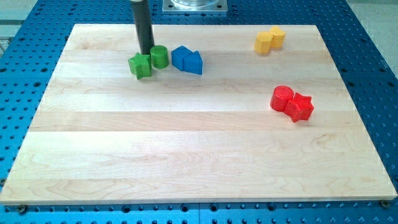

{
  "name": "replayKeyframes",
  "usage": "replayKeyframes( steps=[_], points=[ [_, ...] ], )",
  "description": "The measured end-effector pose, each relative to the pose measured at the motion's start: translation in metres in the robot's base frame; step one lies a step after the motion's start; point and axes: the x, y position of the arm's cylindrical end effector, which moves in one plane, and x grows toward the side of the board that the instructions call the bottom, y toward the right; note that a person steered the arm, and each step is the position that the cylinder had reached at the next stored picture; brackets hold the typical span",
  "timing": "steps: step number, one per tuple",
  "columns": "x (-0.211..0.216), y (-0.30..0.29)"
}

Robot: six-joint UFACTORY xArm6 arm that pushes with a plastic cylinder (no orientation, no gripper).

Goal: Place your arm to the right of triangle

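My rod comes down from the view's top and my tip [147,53] rests on the board just above the green star block [140,65] and just left of the green cylinder [160,56]. To the right of the cylinder lie two blue blocks that touch: a blue cube-like block [180,56] and a blue triangle [193,62]. My tip is to the left of the blue triangle, with the green cylinder and the other blue block between.
The wooden board [186,143] lies on a blue perforated table. Two yellow blocks [269,39] sit together at the top right. A red cylinder [282,98] and a red star block [300,107] touch at the right.
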Motion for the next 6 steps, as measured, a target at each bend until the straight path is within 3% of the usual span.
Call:
replayKeyframes(
  steps=[1, 2, 3, 6],
  points=[
    [-0.010, 0.000],
    [-0.033, 0.060],
    [-0.022, 0.128],
    [0.030, 0.150]
  ],
)
